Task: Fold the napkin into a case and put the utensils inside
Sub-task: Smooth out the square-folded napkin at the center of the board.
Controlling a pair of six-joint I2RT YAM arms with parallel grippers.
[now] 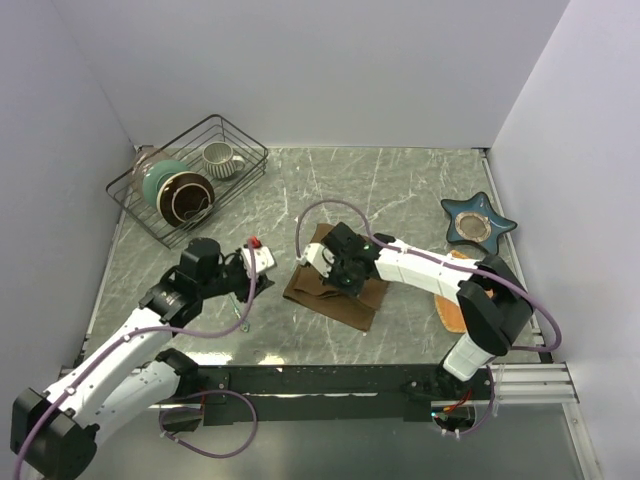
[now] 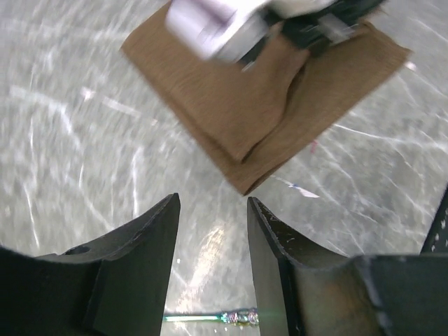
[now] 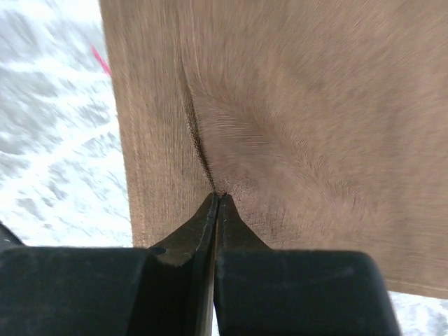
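Observation:
The dark-brown napkin (image 1: 345,300) lies folded on the marble table, just right of centre. My right gripper (image 1: 328,270) is down on its middle. In the right wrist view the jaws (image 3: 218,199) are pressed together, shut on a puckered ridge of the napkin (image 3: 301,126). My left gripper (image 1: 252,276) hovers left of the cloth, open, with bare table between its fingers (image 2: 213,204). From that wrist the napkin (image 2: 238,105) shows ahead with a folded corner nearest. A slim iridescent utensil handle (image 2: 210,318) lies on the table under the left jaws. Other utensils are out of view.
A black wire basket (image 1: 236,132) at the back left holds a mug (image 1: 221,158) and bowls (image 1: 182,196). A blue star-shaped dish (image 1: 478,222) sits at the back right. An orange woven mat (image 1: 451,312) lies partly under the right arm.

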